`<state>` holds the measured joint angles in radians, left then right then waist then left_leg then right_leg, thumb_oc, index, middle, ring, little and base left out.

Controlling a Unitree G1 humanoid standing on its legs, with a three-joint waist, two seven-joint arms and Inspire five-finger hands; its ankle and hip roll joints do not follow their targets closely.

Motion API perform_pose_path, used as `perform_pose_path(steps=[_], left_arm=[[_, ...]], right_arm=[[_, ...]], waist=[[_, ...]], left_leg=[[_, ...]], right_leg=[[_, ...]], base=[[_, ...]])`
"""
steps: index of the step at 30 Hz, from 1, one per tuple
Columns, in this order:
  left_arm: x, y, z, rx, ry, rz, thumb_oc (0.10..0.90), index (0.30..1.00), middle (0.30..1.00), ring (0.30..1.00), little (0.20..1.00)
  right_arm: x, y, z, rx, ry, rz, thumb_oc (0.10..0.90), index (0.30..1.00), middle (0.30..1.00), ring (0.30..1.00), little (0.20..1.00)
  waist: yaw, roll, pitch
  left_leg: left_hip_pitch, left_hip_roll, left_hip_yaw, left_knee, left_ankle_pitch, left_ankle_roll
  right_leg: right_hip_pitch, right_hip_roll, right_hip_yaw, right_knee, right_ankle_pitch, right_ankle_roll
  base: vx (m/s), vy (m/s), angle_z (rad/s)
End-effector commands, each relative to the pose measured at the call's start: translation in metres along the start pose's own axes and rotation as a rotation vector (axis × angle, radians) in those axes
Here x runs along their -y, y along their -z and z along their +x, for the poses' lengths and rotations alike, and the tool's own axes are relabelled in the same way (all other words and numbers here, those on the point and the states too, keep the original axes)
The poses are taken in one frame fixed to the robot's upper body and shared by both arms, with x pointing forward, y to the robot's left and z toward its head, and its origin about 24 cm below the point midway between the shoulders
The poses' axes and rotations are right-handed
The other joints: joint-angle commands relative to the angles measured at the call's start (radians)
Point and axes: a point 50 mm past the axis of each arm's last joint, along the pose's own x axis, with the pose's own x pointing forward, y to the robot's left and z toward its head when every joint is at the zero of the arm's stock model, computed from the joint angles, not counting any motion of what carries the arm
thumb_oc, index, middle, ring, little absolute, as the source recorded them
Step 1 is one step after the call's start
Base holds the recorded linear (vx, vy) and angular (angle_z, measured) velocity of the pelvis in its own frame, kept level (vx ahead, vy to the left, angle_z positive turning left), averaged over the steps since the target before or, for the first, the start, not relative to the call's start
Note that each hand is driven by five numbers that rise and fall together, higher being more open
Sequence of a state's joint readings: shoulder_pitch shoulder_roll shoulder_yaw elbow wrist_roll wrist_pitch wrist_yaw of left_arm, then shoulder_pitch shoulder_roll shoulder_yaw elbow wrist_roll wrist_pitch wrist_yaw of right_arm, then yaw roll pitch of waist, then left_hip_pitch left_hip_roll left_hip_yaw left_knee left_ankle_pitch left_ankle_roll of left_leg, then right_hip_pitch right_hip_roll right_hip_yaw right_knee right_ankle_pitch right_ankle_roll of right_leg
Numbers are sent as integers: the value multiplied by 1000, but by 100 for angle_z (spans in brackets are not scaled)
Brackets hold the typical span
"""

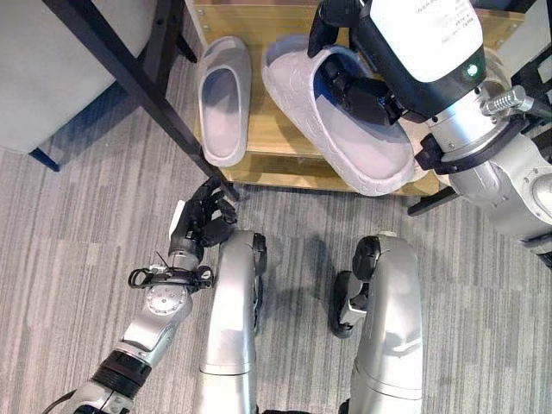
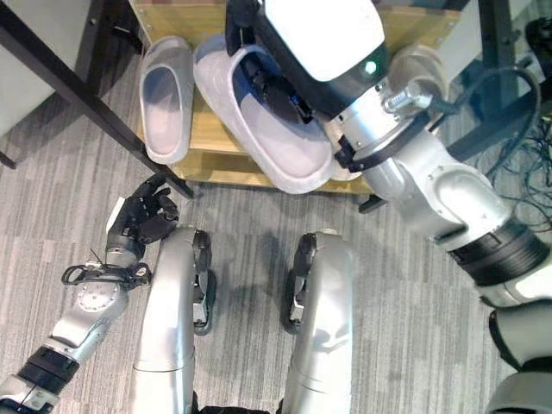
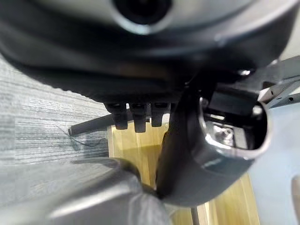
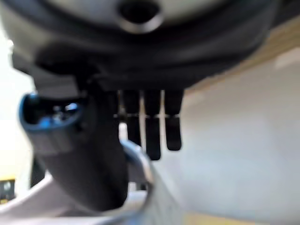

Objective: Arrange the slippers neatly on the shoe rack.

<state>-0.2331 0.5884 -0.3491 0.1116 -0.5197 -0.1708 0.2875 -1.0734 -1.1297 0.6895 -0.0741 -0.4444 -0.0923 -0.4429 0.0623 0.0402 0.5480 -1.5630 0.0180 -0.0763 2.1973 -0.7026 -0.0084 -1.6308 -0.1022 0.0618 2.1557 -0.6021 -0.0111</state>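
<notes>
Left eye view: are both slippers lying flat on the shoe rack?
No: one slipper lies flat on the shoe rack, the other slipper is tilted in the right hand.

A low wooden shoe rack [image 1: 285,168] with a black frame stands on grey carpet [image 1: 86,241]. One pale slipper [image 1: 224,99] lies flat on its shelf toward the left, toe pointing away. Just beside it, a second slipper [image 1: 362,155] sits tilted, its heel end overhanging the rack's front edge.
</notes>
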Motion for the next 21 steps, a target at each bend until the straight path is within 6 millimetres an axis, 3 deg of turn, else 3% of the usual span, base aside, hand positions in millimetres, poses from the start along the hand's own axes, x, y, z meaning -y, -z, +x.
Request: perform_pose_path(steps=[1, 2, 10, 21], left_arm=[[36, -2, -16, 46, 154, -65, 800, 900, 900, 900, 900], [37, -9, -14, 75, 165, -82, 800, 900, 900, 900, 900], [41, -8, -19, 73, 151, -119, 800, 900, 900, 900, 900], [47, 0, -23, 44, 144, -160, 800, 900, 900, 900, 900]], right_arm=[[67, -4, 32, 57, 329, -47, 400, 300, 300, 300, 300], [65, 2, 33, 24, 324, -54, 400, 300, 300, 300, 300], [46, 13, 37, -57, 285, -62, 400, 300, 300, 300, 300], [4, 23, 26, -179, 191, -14, 400, 300, 300, 300, 300]], waist=[[69, -20, -28], [82, -27, -28], [114, -22, -28], [114, -15, -28]], left_leg=[[-7, -40, 3, -34, -100, 69], [-7, -33, 3, -16, -112, 67], [-7, -15, -15, 24, -141, 68], [-7, -23, -6, 30, -148, 69]], right_leg=[[61, -30, -22, 83, -149, -96], [61, -46, -38, 91, -146, -91], [61, -55, -62, 92, -140, -81], [61, -53, -54, 99, -147, -86]], base=[[-10, 78, -10], [-14, 45, -6], [-22, 42, -14], [1, 21, -3]])
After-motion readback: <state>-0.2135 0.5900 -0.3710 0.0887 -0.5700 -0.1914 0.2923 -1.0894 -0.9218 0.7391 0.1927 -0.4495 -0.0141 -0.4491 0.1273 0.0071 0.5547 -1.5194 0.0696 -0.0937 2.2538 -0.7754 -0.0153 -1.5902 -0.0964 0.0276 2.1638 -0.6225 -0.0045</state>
